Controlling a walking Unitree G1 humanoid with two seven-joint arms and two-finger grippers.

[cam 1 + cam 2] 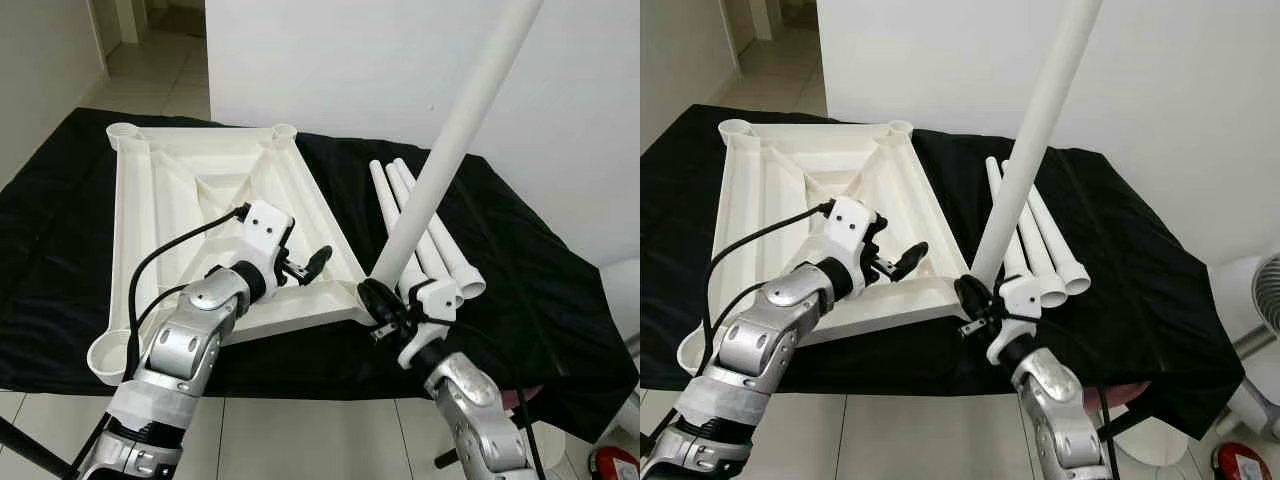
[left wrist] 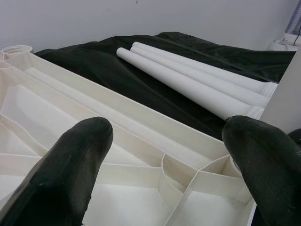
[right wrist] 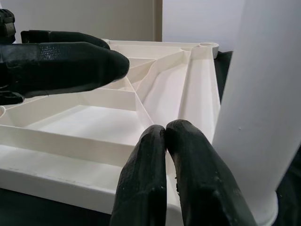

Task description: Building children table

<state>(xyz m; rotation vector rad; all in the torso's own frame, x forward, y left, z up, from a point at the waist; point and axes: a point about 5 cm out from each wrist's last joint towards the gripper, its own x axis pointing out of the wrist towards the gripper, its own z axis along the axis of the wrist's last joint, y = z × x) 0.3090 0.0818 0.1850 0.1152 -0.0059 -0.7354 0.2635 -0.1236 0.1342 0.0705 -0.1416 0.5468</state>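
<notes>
Bench: a bench (image 1: 60,260) with a black cloth (image 1: 540,300) over it holds all the parts.

Table top: the white table top (image 1: 160,200) lies upside down on the left part of the cloth, ribs up, with a round leg socket at each corner.

Left gripper: the left gripper (image 1: 305,266) hangs just over the near right part of the table top. Its two black fingers (image 2: 70,165) are spread wide and hold nothing.

Corner socket: the near right socket (image 2: 188,172) sits between the two grippers, at the front edge of the bench.

Raised leg: one long white leg (image 1: 450,150) stands about upright. Its lower end is at that corner socket. I cannot tell if it is in the hole yet.

Right gripper: the right gripper (image 1: 385,305) is low at the foot of the raised leg. In the right wrist view its two fingers (image 3: 155,183) are pressed together with the leg beside them, not between them. So it looks closed but not around the leg.

Spare legs: three more white legs (image 1: 420,215) lie side by side on the cloth, just right of the table top.

What could go wrong: nothing grips the raised leg, so I think it could tip over or slip out of the socket. A hard push on it could slide the table top off the front edge, because that corner is so near it.
</notes>
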